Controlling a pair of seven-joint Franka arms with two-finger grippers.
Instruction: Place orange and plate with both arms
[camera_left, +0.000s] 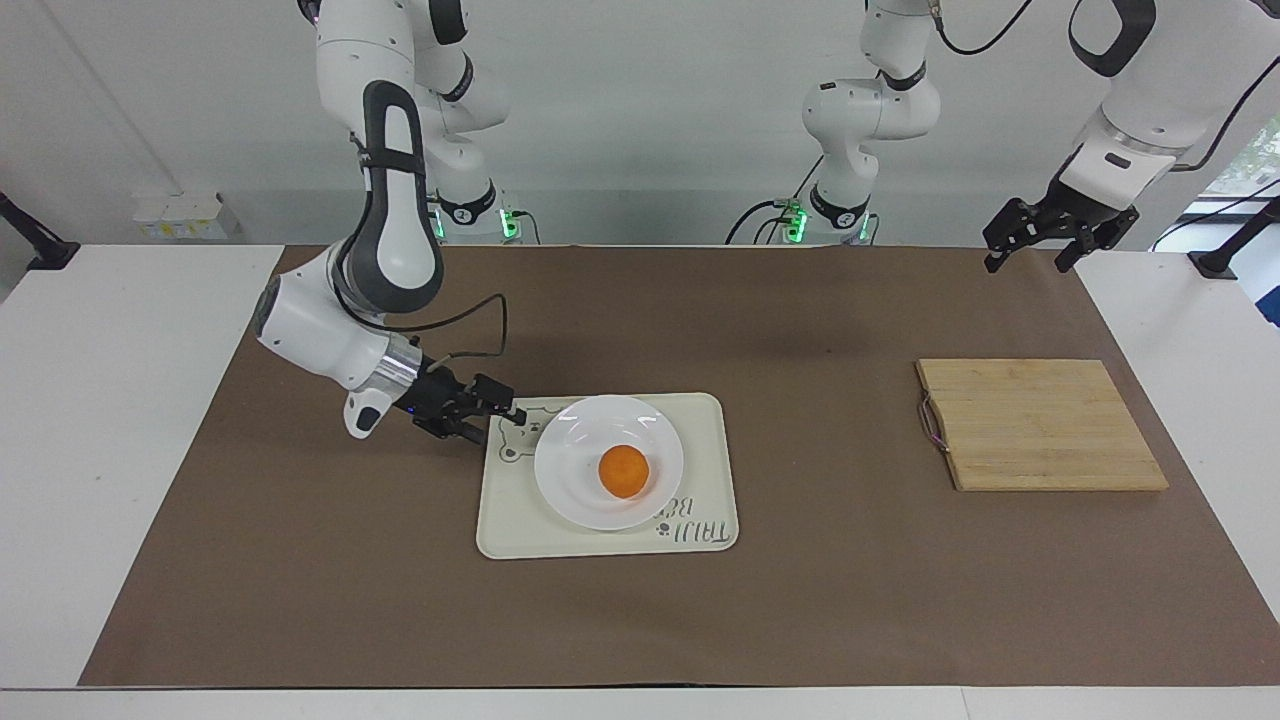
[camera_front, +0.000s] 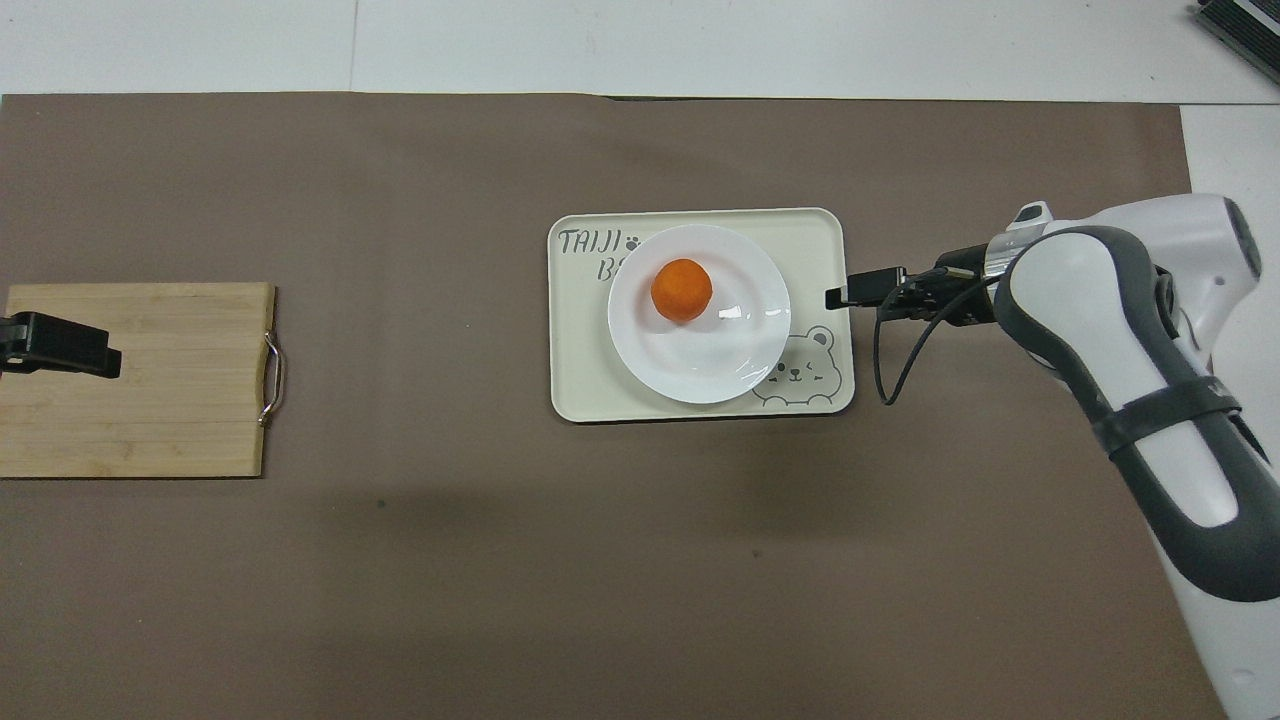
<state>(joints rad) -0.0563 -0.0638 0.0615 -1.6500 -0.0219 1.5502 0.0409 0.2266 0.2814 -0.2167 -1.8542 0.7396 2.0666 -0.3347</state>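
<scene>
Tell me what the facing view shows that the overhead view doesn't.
Only facing: the arm bases, green lights, the back wall, and the whole left end effector, open, raised near the board.
Only overhead: the whole bear drawing.
Both: the orange on the plate, the plate on the tray, and the right end effector at the tray's edge.
</scene>
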